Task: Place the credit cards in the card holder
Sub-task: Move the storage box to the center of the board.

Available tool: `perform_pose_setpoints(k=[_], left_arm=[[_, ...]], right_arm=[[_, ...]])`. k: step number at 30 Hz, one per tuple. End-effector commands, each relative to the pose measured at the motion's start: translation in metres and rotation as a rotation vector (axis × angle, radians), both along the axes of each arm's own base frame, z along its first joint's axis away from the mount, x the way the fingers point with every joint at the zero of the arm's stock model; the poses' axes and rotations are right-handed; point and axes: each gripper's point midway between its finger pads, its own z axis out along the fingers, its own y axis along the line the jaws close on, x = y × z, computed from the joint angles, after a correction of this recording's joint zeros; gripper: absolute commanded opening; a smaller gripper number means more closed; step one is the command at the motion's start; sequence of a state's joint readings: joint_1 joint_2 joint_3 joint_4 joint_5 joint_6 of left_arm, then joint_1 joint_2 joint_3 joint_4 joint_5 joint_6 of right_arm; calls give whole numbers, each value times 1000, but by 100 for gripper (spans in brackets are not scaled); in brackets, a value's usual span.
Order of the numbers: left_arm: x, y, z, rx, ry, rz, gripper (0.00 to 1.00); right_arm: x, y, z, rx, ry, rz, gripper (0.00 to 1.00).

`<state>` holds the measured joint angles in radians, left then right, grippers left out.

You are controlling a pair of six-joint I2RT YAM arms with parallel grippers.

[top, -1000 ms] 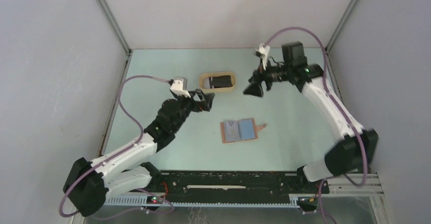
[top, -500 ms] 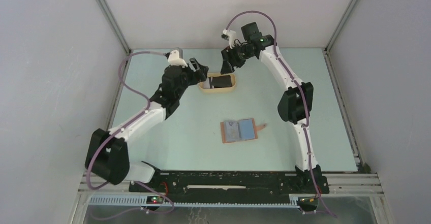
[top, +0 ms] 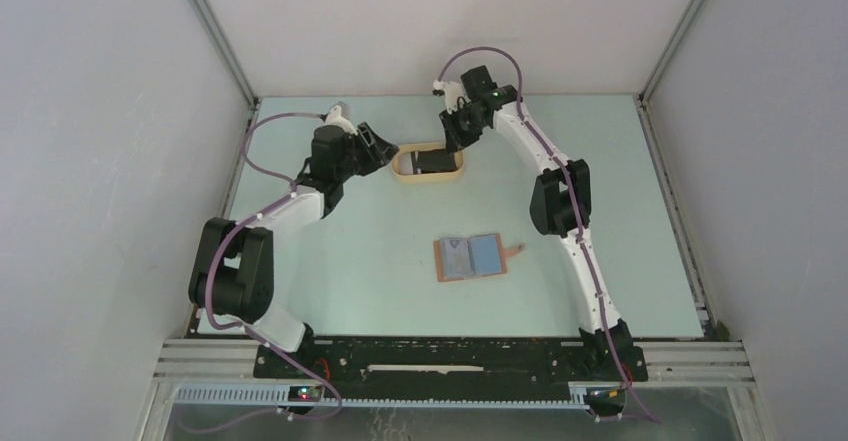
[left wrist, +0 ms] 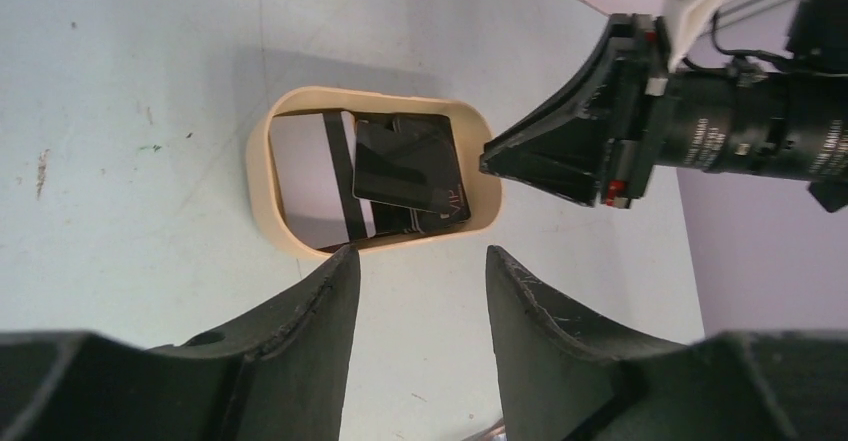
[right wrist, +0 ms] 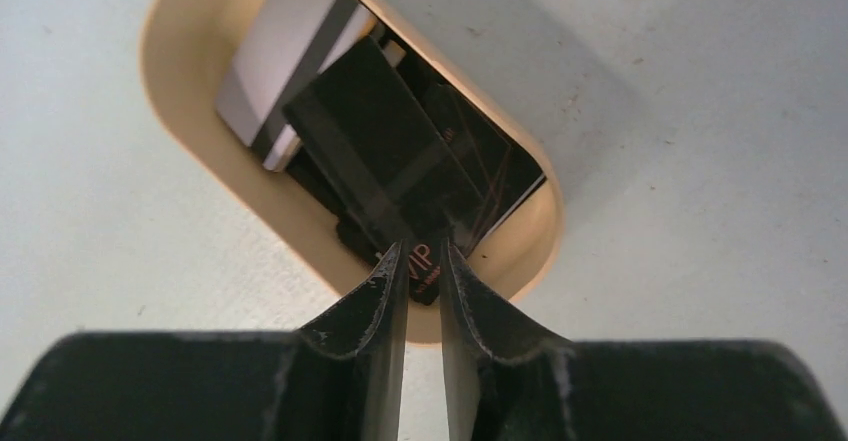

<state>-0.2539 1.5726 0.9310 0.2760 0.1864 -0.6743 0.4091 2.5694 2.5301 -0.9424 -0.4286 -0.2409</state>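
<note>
Find the credit cards (left wrist: pixel 405 161) in a loose, skewed pile inside the tan oval tray (left wrist: pixel 262 176), far out on the table (top: pixel 330 251), toward 12 o'clock from its middle. Mostly dark; can read "VIP" on one corner. Can make out a paler surface with a dark stripe beneath them at the tray's 9 o'clock end. Cannot count the pile with any certainty.

Find the card holder (top: pixel 470 257) at 5 o'clock from the tray and well apart from it, lying flat and spread open, pale blue-grey inside facing up, brown tab pointing to 3 o'clock.

Over at the tray's 2 o'clock end, find the right gripper (right wrist: pixel 420 249) reaching down over the rim, jaws only a narrow slit apart, tips still above the "VIP" corner of the pile. Can see no card clamped between them.

At the tray's 9 o'clock side, find the left gripper (left wrist: pixel 420 253) just outside the rim, jaws parted and bare, pointing across the tray toward the other arm.

Around all this, only plain pale walls on three sides.
</note>
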Motion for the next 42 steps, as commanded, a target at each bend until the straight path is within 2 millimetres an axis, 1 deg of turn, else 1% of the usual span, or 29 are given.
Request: perform_pose_setpoints(k=[1, 3, 5, 7, 8, 12, 14, 20, 21, 22, 24, 27, 30, 31, 33, 35, 39, 41, 42], left_arm=[[-5, -8, 30, -48, -93, -41, 54], [-7, -8, 33, -52, -106, -44, 54], [-10, -8, 34, -55, -119, -50, 53], [-13, -10, 41, -61, -153, -67, 52], [-16, -13, 44, -66, -169, -87, 52], [-25, -21, 53, -51, -223, -128, 50], [-30, -23, 57, -37, -244, -134, 50], [-46, -31, 63, -55, -297, -171, 50], [-49, -32, 62, -56, -301, -180, 50], [-52, -35, 65, -59, -320, -193, 50], [-59, -38, 67, -59, -341, -211, 50], [-70, -45, 71, -61, -373, -242, 50], [-82, -49, 72, -57, -400, -264, 51], [-85, -51, 73, -54, -411, -268, 51], [-92, -54, 74, -47, -430, -273, 51], [-100, -57, 76, -39, -451, -281, 52], [-115, -65, 79, -15, -499, -301, 52], [-121, -69, 81, 7, -531, -308, 53], [-123, -69, 80, 28, -544, -303, 54]], right_arm=[[12, -4, 2, -52, -66, -9, 25], [2, -5, -7, -81, -40, 21, 24], [-11, -7, -14, -110, -10, 62, 24], [-25, -12, -20, -131, 23, 89, 22], [-32, -16, -23, -142, 43, 101, 21], [-53, -32, -26, -168, 95, 117, 21], [-62, -44, -27, -187, 122, 116, 21], [-79, -93, -16, -206, 140, 68, 21], [-82, -103, -15, -214, 139, 60, 22], [-85, -113, -15, -225, 138, 53, 23], [-89, -140, -19, -253, 145, 34, 24], [-91, -175, -21, -269, 138, -9, 26], [-92, -199, -18, -246, 119, -26, 30], [-93, -202, -14, -227, 110, -17, 32], [-97, -200, 0, -166, 91, 7, 37], [-99, -189, 18, -98, 57, 44, 44], [-98, -160, 63, 51, -56, 125, 57], [-93, -147, 77, 100, -116, 150, 65], [-90, -142, 80, 120, -127, 147, 69]])
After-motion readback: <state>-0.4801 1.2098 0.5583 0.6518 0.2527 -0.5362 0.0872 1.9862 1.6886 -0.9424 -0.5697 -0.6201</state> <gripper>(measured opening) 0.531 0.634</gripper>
